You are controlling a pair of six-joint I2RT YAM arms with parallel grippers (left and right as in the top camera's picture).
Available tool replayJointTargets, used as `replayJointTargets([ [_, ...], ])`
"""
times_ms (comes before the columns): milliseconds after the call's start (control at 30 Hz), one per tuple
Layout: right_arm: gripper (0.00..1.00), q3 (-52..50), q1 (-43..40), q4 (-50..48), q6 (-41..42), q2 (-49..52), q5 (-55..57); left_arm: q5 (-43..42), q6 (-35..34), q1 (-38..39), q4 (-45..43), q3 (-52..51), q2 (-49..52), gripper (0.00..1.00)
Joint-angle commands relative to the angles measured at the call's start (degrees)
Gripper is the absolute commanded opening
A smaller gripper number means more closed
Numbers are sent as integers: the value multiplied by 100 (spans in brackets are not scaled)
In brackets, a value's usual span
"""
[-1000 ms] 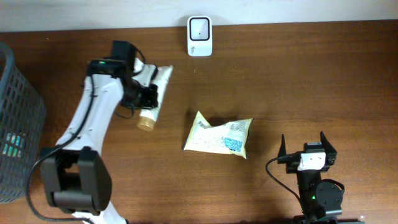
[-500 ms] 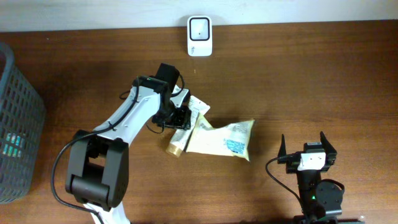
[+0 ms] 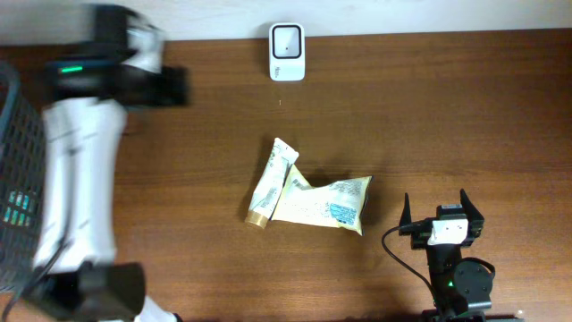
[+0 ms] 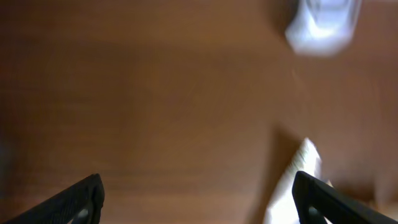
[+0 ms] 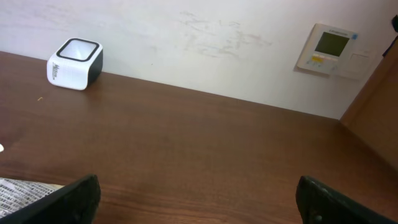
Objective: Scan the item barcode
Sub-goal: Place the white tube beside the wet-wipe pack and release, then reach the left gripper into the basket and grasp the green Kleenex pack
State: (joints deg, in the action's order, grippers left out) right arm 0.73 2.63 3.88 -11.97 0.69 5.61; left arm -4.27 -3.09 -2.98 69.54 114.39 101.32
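Wooden table (image 3: 447,107) bears a white tube (image 3: 271,182), tan-capped, touching a pale pouch (image 3: 326,201).

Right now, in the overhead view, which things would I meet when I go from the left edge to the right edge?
A mesh basket, left arm, tube, printed packet, right gripper. The white scanner lies farther back, in line with tube and packet, so it is left out.
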Motion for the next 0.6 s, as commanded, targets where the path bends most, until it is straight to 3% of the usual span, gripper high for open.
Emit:
replayJointTargets([
  [0, 99, -42, -46, 24, 17, -33, 90, 262, -358, -1624, -87, 343, -691, 96],
  [100, 99, -42, -46, 24, 17, -33, 90, 313, -442, -3272, -133, 341, -682, 97],
  [200, 99, -42, -46, 24, 17, -33, 90, 326, -435, -4199, -289, 341, -376, 97],
  [567, 99, -42, -46, 24, 17, -33, 90, 299, 870, -5163, -291, 85, 1231, 96],
])
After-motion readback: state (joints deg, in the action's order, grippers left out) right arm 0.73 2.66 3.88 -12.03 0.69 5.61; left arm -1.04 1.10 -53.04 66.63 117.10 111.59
